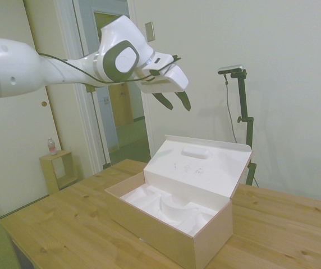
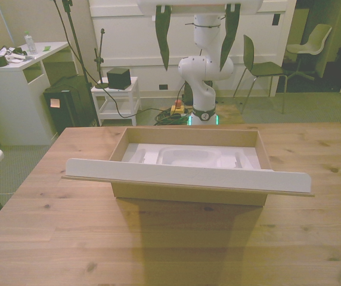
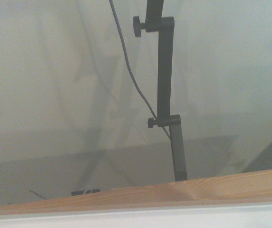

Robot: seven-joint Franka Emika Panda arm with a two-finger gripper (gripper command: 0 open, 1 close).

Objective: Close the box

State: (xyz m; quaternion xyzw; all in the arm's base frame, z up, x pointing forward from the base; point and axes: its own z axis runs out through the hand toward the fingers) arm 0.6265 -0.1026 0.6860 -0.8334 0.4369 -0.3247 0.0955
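Right now the open gripper (image 1: 173, 100), held high and holding nothing, could slide the whole box (image 1: 172, 224) along the table (image 1: 65, 224) if its raised lid (image 1: 202, 165) is pushed too low.

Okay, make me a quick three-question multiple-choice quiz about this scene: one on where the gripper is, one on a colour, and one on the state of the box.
1. Where is the gripper?
A. Up in the air above the box
B. Inside the box
C. Resting on the table

2. What colour is the foam insert?
A. Black
B. White
C. Blue

3. What state is the box in?
A. Closed flat
B. Taped shut
C. Open, lid raised

Answers:
1. A: in the side view the gripper hangs well clear above the box, touching nothing.
2. B: the moulded insert shows white in both the side and front views.
3. C: the lid stands up from the box's edge and the inside is exposed.
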